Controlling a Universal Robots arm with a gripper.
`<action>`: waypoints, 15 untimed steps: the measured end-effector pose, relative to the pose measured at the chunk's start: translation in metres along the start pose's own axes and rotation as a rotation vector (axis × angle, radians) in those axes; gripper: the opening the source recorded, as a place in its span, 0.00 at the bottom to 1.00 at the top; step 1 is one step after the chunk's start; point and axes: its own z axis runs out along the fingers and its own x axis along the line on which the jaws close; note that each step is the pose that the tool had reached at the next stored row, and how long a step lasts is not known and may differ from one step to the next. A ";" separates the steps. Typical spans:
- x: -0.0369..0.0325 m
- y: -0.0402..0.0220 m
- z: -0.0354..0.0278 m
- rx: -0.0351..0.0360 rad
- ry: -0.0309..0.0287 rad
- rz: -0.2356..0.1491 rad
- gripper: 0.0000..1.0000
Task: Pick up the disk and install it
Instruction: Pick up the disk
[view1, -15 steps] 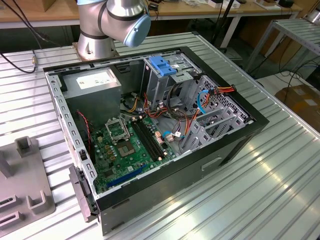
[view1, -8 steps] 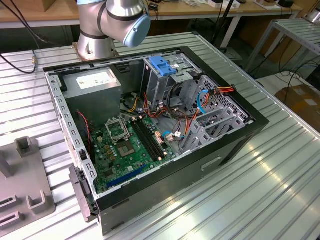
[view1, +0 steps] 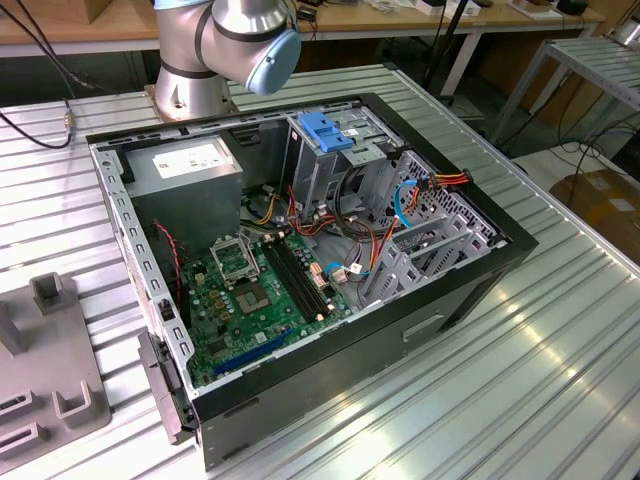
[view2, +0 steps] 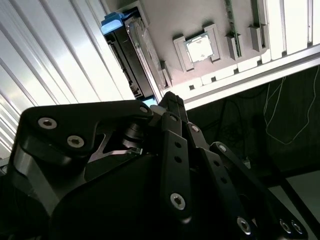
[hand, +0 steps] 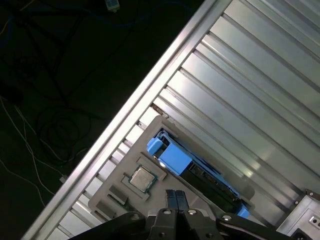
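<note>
The disk (hand: 172, 159) stands on edge in a slot of a grey fixture plate (hand: 142, 147). Its blue bracket faces up and its dark body runs along the slot. My gripper (hand: 175, 198) hovers above the plate, a short way from the disk and apart from it, with its fingertips (hand: 171, 196) pressed together and nothing between them. In the second wrist view the disk (view2: 134, 55) lies beyond the black gripper (view2: 172, 102), its blue bracket at one end.
A processor chip (hand: 142, 178) sits in a recess of the plate beside the disk. The open computer case (view1: 300, 250) lies on the slatted metal table (view1: 540, 340), holding a drive cage with a blue top (view1: 325, 135) and a grey power supply box (view1: 190, 175). The table edge (hand: 150, 95) runs close to the plate.
</note>
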 end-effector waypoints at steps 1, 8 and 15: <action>0.0000 0.0000 0.0000 0.0000 0.0000 0.000 0.10; 0.0000 0.0000 0.0000 0.0001 -0.0001 -0.002 0.10; 0.0000 0.0000 0.0000 0.0011 -0.0007 -0.026 0.10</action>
